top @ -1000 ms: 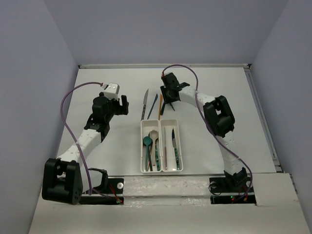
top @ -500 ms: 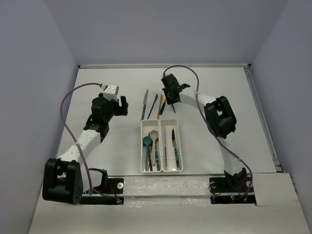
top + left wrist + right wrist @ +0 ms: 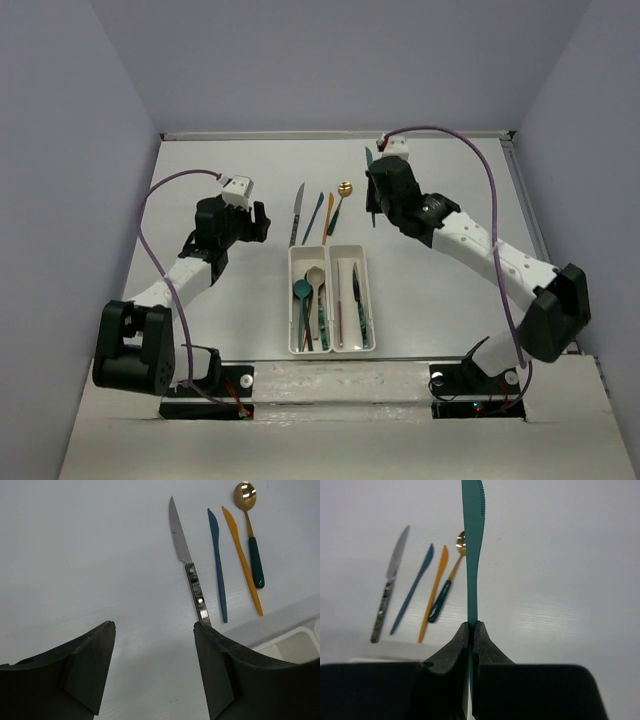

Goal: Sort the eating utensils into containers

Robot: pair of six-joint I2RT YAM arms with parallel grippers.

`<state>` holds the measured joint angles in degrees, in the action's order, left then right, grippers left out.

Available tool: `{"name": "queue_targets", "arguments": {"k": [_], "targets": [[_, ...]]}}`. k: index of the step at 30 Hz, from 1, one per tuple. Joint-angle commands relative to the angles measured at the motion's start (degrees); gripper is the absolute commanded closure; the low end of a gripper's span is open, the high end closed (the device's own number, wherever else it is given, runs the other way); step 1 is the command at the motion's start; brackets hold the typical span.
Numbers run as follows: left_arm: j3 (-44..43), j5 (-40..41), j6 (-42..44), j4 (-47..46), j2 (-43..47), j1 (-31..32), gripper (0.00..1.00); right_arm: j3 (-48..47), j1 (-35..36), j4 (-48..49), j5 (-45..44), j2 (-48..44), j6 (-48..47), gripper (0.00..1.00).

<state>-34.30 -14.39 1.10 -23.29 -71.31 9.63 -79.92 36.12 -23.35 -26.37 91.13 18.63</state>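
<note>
My right gripper (image 3: 374, 196) is shut on a teal knife (image 3: 473, 540) and holds it above the table, right of the loose utensils. The gripper's closed tips show in the right wrist view (image 3: 471, 627). A silver knife (image 3: 297, 212), a blue knife (image 3: 315, 217), an orange knife (image 3: 328, 218) and a gold spoon with a teal handle (image 3: 343, 195) lie side by side behind the white two-bin tray (image 3: 330, 247). Both bins hold several utensils. My left gripper (image 3: 258, 222) is open and empty, left of the silver knife (image 3: 185, 555).
The tray's far corner shows at the lower right of the left wrist view (image 3: 300, 635). White walls close in the table on the left, back and right. Purple cables loop over both arms.
My right arm has swung right and up with the teal knife in its grip, uncovering the gold spoon. My left gripper has shifted slightly right.
</note>
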Motion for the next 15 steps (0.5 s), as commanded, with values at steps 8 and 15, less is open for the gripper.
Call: {"name": "queue_targets", "arguments": {"k": [8,15], "targets": [[-13.2,-1.7,4.8,7.9,-16.0,3.4,0.26,35.4,23.6,6.1,1.1,-25.8,33.5,1.00],[-20.4,-1.1,3.5,11.5,-25.4,4.3,0.27,37.6,26.7,6.9,2.4,-18.8,39.8,1.00]]}}
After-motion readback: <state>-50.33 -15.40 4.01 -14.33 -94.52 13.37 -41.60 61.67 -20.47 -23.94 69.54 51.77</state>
